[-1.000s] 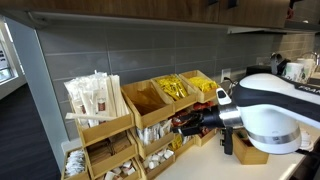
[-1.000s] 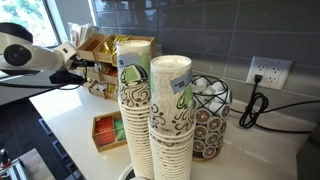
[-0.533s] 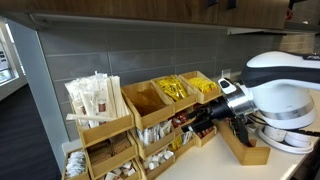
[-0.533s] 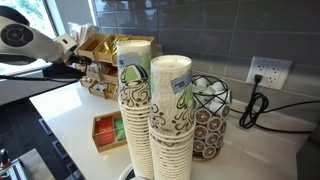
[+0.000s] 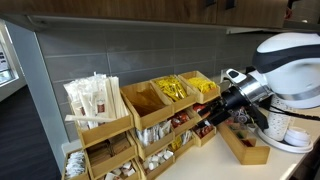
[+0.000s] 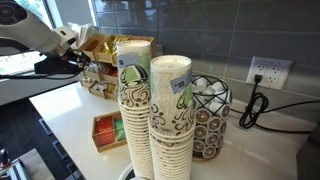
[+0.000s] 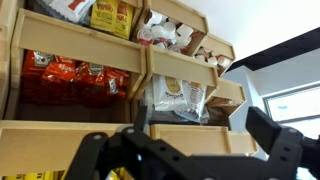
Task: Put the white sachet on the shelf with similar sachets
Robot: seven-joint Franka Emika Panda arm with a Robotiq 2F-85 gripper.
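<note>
The bamboo shelf [image 5: 140, 120] has three stepped tiers of open bins; it also shows in an exterior view [image 6: 100, 70] behind the paper cups. My gripper [image 5: 213, 112] hangs just in front of the shelf's right end and shows in the other exterior view [image 6: 68, 62] too. In the wrist view its fingers [image 7: 185, 145] are spread wide with nothing between them. Straight ahead is a bin with a heap of white sachets [image 7: 178, 95]. I cannot tell a single white sachet apart from that heap.
Long white-wrapped sticks [image 5: 95, 100] and yellow packets [image 5: 175, 88] fill the top bins. Red packets [image 7: 70, 75] lie beside the sachet bin. A low wooden tray [image 5: 245, 147] sits under the arm. Stacked paper cups [image 6: 150, 110] and a pod rack [image 6: 208, 115] stand on the counter.
The arm has moved slightly to the right, at about the same height, and the gripper is still beside the shelf.
</note>
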